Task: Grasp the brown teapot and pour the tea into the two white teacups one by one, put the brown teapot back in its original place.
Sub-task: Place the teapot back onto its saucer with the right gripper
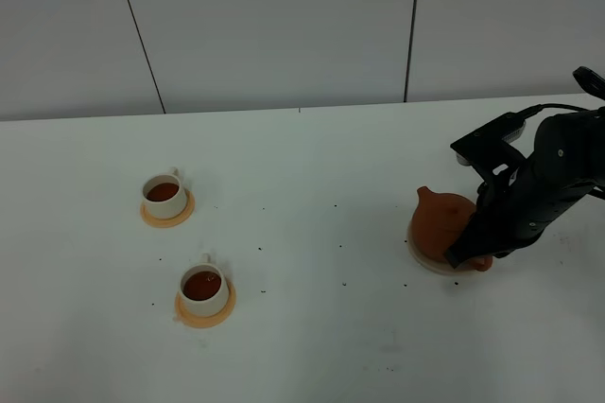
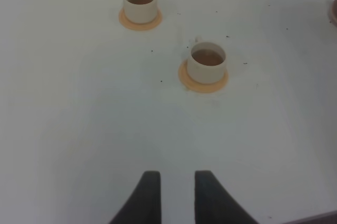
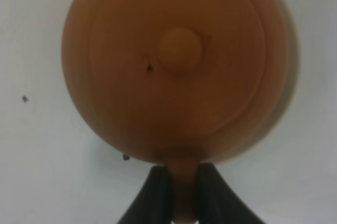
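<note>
The right gripper [image 3: 184, 192] is seen clamped on the loop handle of the round reddish-brown clay teapot [image 1: 442, 222], the two dark fingers [image 3: 155, 195] pressed against either side of the handle in the right wrist view. The teapot is set upright on a flat round beige disc coaster [image 1: 423, 258], whose pale rim shows beneath the pot's near side. The knobbed lid [image 3: 180, 50] is seated on the pot, and the short spout [image 1: 425, 195] is turned toward the back of the white table [image 1: 312, 327]. The pot's handle side is covered in the high view by the black right arm [image 1: 539, 185].

Well apart from the teapot, on the left half of the table, two small cream-white cylindrical teacups are placed, each on its own orange-tan round saucer: the farther teacup [image 1: 164, 197] on the farther saucer [image 1: 149, 219], and the nearer teacup [image 1: 203, 289] on the nearer saucer [image 1: 185, 316]. Dark reddish tea is visible in both. Small dark specks are scattered over the table between cups and pot.

The left gripper [image 2: 172, 197] is held above bare table on the near side of the cups, its fingers slightly apart and nothing gripped.
</note>
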You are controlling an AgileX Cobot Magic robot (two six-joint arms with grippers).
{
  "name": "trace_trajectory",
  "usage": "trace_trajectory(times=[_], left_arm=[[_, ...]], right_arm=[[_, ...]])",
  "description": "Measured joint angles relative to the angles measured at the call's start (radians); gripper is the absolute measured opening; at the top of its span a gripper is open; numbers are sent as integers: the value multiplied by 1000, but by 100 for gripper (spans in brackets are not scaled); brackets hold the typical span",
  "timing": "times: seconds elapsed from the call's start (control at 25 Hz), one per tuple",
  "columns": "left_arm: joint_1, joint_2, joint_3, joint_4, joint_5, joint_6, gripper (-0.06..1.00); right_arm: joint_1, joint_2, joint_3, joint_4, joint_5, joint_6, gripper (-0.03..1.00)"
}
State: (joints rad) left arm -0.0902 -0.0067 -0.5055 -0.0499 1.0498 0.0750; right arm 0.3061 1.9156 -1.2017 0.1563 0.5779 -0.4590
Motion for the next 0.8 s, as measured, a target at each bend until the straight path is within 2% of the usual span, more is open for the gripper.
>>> trace_trajectory(times=[0.4, 0.8], left_arm=[[0, 0, 0, 0, 0, -1, 23], [0, 0, 0, 0, 0, -1, 23]], right_arm=[[0, 0, 0, 0, 1, -3, 11], [0, 0, 0, 2, -1, 2, 25]])
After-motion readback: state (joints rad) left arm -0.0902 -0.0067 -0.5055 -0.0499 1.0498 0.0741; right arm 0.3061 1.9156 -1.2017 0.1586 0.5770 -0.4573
